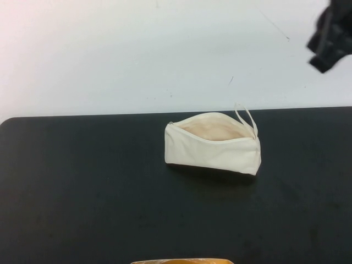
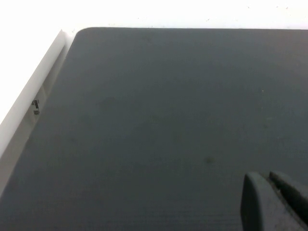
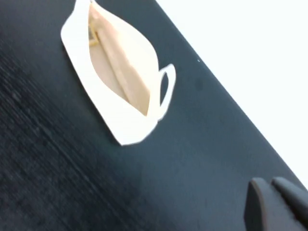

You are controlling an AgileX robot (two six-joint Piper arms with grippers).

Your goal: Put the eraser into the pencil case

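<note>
The pencil case (image 1: 212,146) is a cream-white zip pouch lying open at the middle of the black mat (image 1: 82,187), peach lining showing, loop strap (image 1: 246,118) at its right end. The right wrist view looks down into it (image 3: 113,94); a small tan-yellow block, apparently the eraser (image 3: 93,37), lies inside at the end away from the strap. The eraser does not show in the high view. My right gripper (image 1: 330,41) is raised at the far right, beyond the mat, shut and empty (image 3: 269,182). My left gripper (image 2: 267,175) is shut and empty over bare mat, outside the high view.
A white wall stands beyond the mat's far edge. An orange-tan object (image 1: 181,260) pokes in at the near edge of the high view. The left wrist view shows the mat's rounded corner (image 2: 79,33) and a white border.
</note>
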